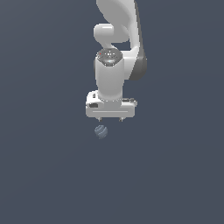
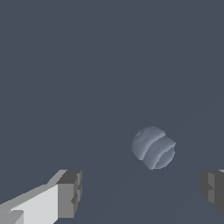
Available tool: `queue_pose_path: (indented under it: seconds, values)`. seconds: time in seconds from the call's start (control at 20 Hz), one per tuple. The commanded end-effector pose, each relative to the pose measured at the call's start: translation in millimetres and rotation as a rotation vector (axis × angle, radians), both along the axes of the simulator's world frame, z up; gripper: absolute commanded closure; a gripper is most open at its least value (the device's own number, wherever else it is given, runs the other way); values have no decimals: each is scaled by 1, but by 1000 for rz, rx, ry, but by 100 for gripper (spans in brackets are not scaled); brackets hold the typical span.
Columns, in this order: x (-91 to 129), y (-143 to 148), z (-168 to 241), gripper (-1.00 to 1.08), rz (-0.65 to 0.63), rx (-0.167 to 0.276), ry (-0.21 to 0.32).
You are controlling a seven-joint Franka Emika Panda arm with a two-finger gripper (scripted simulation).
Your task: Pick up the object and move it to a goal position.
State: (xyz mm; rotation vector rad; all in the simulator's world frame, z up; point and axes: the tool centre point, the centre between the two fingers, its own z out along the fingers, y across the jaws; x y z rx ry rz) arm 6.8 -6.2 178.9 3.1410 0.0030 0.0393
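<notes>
The object is a small blue-grey ball (image 1: pixel 101 131) with faint lighter stripes, lying on the dark grey floor. In the exterior view it sits just below the white gripper (image 1: pixel 110 119), a little toward the exterior view's left. The gripper is open and empty, its short fingertips (image 1: pixel 99 118) wide apart and above the ball. In the wrist view the ball (image 2: pixel 153 148) shows beyond the gap between the two grey finger pads (image 2: pixel 70 194), closer to the far pad (image 2: pixel 213 188). Nothing touches the ball.
The white arm (image 1: pixel 114 48) rises above the gripper to the frame's top. The plain dark grey floor (image 1: pixel 43 175) fills all else in both views.
</notes>
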Motion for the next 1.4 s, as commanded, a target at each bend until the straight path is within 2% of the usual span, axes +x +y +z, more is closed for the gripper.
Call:
queue_pose_path:
  seconds: [0.0,0.4,0.85,1.35]
  values:
    - [0,0,0,-92,0,0,0]
    - [-4,-21,10,-92,-61,13,-4]
    - [-4,-22,6,-92,-86,14,-3]
    - [-5,-30,-19,-92,-260,20,6]
